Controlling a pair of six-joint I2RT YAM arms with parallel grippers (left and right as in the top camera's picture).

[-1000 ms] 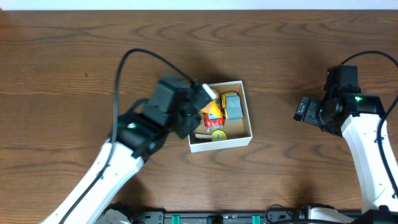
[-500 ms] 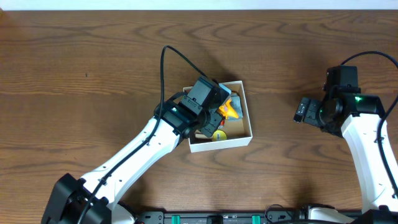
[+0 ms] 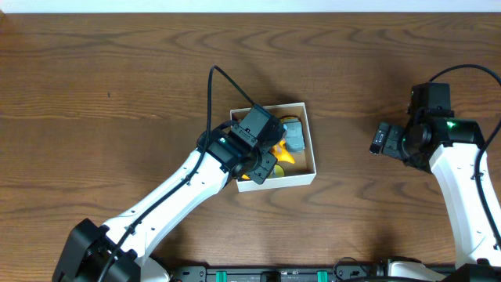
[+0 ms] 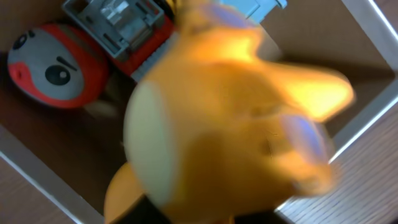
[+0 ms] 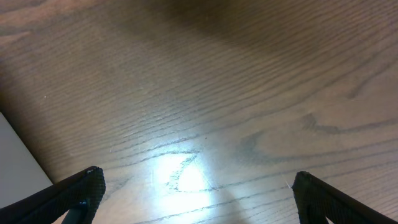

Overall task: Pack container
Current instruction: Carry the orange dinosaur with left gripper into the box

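The left gripper (image 3: 262, 155) is hanging over the container (image 3: 291, 180), which is sitting near table centre. A blurred orange toy (image 4: 230, 124) is filling its camera and hiding the fingers, so I cannot tell their grip. Placing seems to be under way. The next move is calling for a release at the box's 7 o'clock, clear of the grey car (image 3: 292, 135). The right gripper (image 5: 198, 186), at 3 o'clock, is idling with its fingers apart.
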